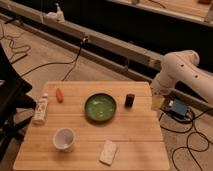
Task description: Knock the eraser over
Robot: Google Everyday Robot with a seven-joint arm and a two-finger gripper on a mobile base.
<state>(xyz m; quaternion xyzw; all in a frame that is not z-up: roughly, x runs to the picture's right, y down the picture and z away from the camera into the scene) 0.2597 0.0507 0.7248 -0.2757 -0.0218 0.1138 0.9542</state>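
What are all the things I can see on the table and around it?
table: one, light wood, middle
eraser: one, black, upright, right of the bowl
bowl: one, green, table centre
carrot-like piece: one, orange-red, back left
bottle: one, white, left edge
cup: one, white, front left
pad: one, white speckled, front middle
box: one, blue, floor on the right
cables: several, dark, floor
arm: one, white, right of table
pincer: one, pale, beside table's right edge, apart from the eraser
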